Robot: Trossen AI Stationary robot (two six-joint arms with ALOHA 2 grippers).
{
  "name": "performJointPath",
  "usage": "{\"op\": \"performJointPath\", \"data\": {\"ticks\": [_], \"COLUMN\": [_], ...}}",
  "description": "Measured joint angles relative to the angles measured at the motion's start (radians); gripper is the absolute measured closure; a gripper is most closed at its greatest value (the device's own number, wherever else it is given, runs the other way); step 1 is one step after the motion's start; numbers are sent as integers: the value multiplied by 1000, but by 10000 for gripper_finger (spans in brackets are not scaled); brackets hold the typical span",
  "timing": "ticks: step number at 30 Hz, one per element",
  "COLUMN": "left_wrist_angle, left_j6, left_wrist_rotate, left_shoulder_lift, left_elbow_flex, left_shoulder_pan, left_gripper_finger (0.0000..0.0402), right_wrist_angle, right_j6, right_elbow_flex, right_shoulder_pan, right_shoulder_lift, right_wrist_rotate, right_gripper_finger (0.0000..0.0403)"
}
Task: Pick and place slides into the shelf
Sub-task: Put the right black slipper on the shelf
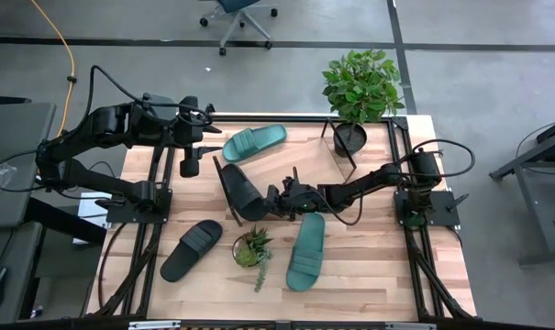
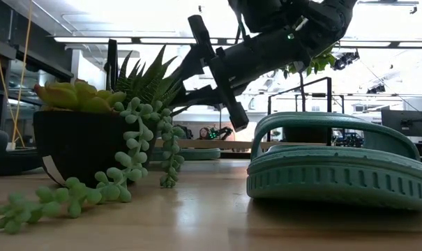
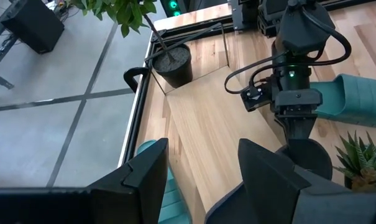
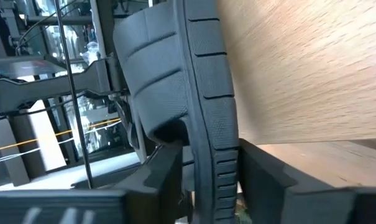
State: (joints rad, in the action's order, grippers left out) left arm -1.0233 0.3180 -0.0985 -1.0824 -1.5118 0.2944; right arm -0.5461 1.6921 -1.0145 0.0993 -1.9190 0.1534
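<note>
My right gripper point(image 1: 275, 197) is shut on a black slide point(image 1: 242, 191) over the left part of the slanted light-wood shelf point(image 1: 295, 156). The low view shows this slide point(image 2: 217, 70) tilted in the air. My left gripper point(image 1: 190, 167) is open and empty beyond the shelf's left end, above the table. One teal slide point(image 1: 254, 140) lies at the shelf's far left corner. Whether it is on the board, I cannot tell. A second teal slide point(image 1: 306, 249) and a second black slide point(image 1: 192, 249) lie sole down on the table in front. My right gripper pinches the black slide's sole point(image 4: 207, 149) between its two fingers point(image 4: 166, 177), at the end near the strap point(image 4: 153, 81). The fingers come about level from the table's right and point along the slide. The slide stands on its side edge, tilted, lifted clear of the table.
A small succulent pot point(image 1: 251, 249) stands between the two slides in front. A leafy plant in a black pot point(image 1: 350, 137) stands at the shelf's far right corner. Thin black end frames point(image 1: 224, 188) stand at the shelf's ends. The table's near right part is bare wood.
</note>
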Motion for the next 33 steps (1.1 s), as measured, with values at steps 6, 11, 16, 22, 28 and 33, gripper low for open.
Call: {"op": "performJointPath", "data": {"ticks": [6, 11, 16, 22, 28, 33], "left_wrist_angle": [0, -1, -1, -1, -4, -20], "left_j6": [0, 0, 12, 17, 18, 18], "left_wrist_rotate": [0, 0, 0, 0, 0, 0], "left_shoulder_lift": [0, 0, 0, 0, 0, 0], "left_elbow_flex": [0, 0, 0, 0, 0, 0], "left_shoulder_pan": [0, 0, 0, 0, 0, 0], "left_gripper_finger": [220, 220, 220, 220, 220, 220], "right_wrist_angle": [2, 11, 100, 281, 339, 371], "right_j6": [12, 1, -44, -149, -186, -214], "right_elbow_flex": [0, 0, -44, -142, -163, -163], "right_shoulder_pan": [-8, -17, -16, -28, -37, -36], "right_shoulder_lift": [0, 0, 0, 0, 0, 0], "right_wrist_rotate": [30, 26, 14, -5, 16, 28], "right_gripper_finger": [230, 231, 230, 231, 231, 231]}}
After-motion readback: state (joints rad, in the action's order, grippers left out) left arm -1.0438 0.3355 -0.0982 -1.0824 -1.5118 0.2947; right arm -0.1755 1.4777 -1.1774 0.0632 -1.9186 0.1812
